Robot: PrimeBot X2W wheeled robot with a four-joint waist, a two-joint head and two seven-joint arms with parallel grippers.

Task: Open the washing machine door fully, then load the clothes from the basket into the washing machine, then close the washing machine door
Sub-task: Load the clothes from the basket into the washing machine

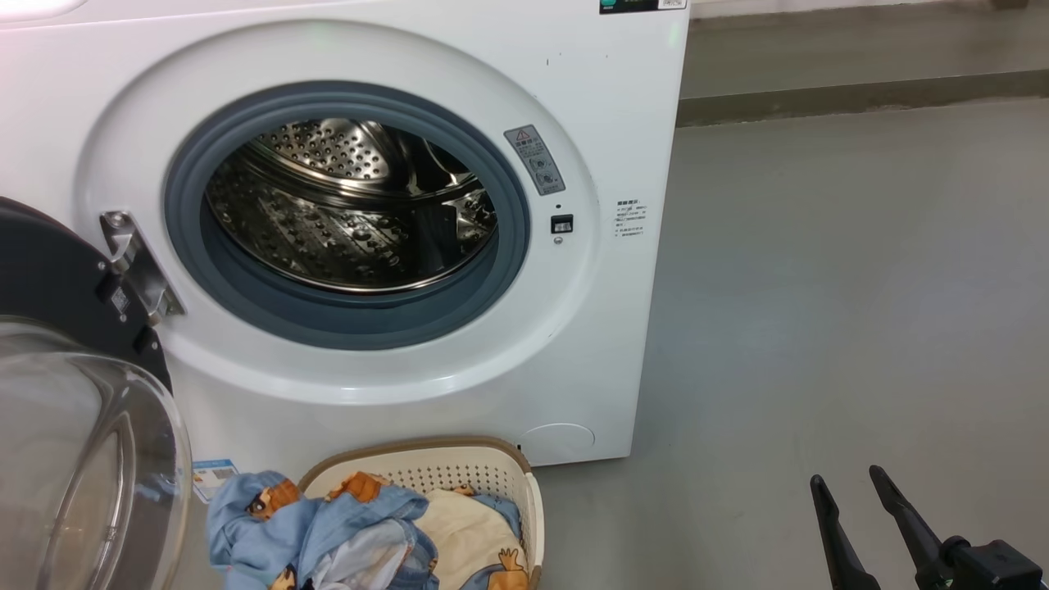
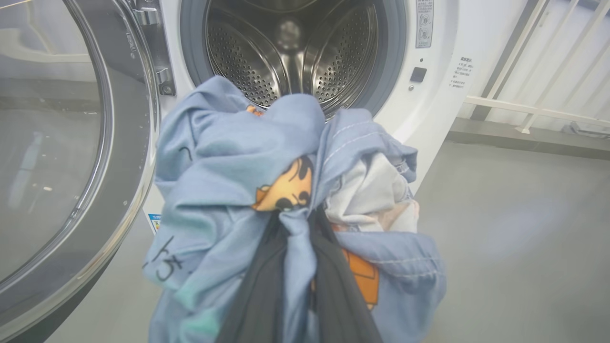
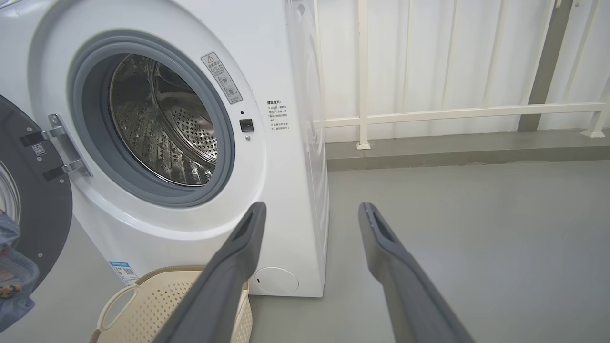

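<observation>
Head view: the washing machine (image 1: 492, 385) is recorded with the washing machine door (image 1: 49, 279) swung wide to the left on its hinge (image 1: 135, 262), so the first step is judged done. Nothing is seen in the steel drum (image 1: 352, 213). The clothes (image 1: 352, 524) are bunched over the near left part of the basket (image 1: 467, 474), which stands on the floor (image 1: 819, 287) just before the machine. The right gripper (image 1: 846, 477) is held low at the right, well apart from both, jaws apart with nothing between them. Left wrist view: the left gripper (image 2: 305, 228) is clamped on the blue bundle — a fold of fabric is pinched between the two dark fingers (image 2: 257, 295) — and the bundle is held up facing the drum mouth, not yet inside it. Right wrist view: the part of the basket in sight is bare, and a corner of the clothes hangs at the left edge beside the door. Loading is judged begun but unfinished — carrying the bundle into the drum, letting go, and shutting the door are left.
</observation>
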